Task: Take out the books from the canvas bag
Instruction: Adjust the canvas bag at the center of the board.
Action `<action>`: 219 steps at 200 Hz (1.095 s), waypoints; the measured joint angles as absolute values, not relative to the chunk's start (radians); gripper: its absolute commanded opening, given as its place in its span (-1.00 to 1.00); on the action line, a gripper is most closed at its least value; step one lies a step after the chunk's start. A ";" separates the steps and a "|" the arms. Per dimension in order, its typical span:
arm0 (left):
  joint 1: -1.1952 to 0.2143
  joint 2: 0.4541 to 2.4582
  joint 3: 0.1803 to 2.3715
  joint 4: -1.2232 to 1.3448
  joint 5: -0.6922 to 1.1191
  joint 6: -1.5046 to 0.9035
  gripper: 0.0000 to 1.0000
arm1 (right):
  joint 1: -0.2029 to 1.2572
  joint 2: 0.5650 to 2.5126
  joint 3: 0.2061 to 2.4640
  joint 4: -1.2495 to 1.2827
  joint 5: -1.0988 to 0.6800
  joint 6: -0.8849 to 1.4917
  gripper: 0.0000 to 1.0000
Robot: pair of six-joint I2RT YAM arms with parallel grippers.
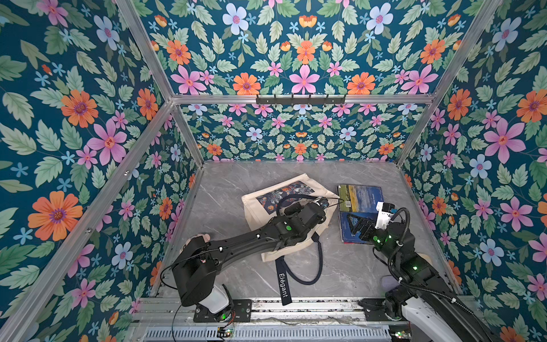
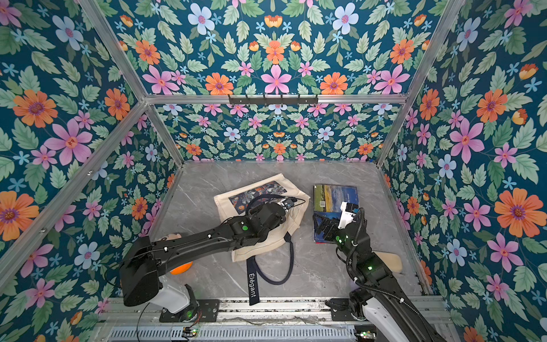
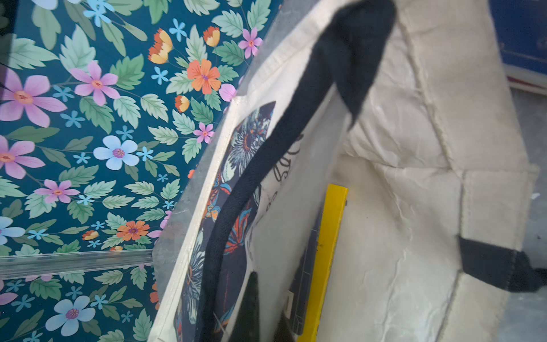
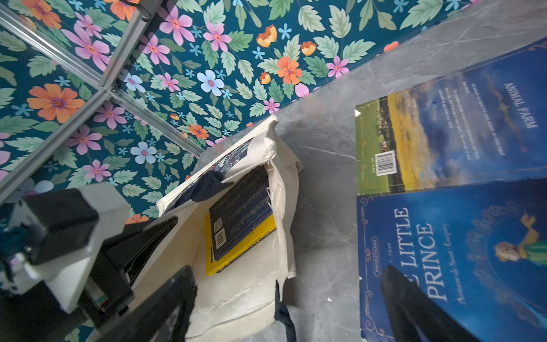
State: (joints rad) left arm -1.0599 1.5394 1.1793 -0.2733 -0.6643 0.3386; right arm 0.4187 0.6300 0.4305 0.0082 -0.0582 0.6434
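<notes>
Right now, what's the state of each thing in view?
canvas bag: on its side on the table, mouth open.
yellow book: inside the bag.
dark book: inside, on the yellow book.
Animal Farm book: out, flat on the table.
Little Prince book: out, lying flat.
left claw: shut on the bag's upper rim.
right claw: open, over the Little Prince book.
</notes>
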 measured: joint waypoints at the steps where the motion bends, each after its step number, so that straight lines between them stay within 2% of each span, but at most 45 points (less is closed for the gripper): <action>1: -1.060 1.538 1.180 -0.272 -0.664 0.339 -1.00 | 0.419 0.634 0.430 0.012 -0.063 0.644 0.93; 20: -1.054 1.508 1.192 -0.239 -0.669 0.346 -1.00 | 0.450 0.682 0.429 0.054 -0.091 0.644 0.93; 37: -1.040 1.485 1.195 -0.209 -0.667 0.346 -1.00 | 0.545 0.727 0.441 0.059 -0.067 0.640 0.92; 78: -0.997 1.430 1.169 -0.152 -0.636 0.345 -1.00 | 0.833 0.826 0.500 0.097 0.145 0.643 0.87; 139: -0.974 1.397 1.148 -0.107 -0.594 0.287 -1.00 | 1.035 1.113 0.543 0.188 0.321 0.802 0.86; 185: -0.967 1.315 1.048 -0.027 -0.570 0.252 -1.00 | 1.058 1.401 0.745 0.197 0.357 0.947 0.82; 219: -0.967 1.277 1.013 0.009 -0.571 0.229 -1.00 | 1.059 1.555 0.796 0.245 0.347 1.025 0.73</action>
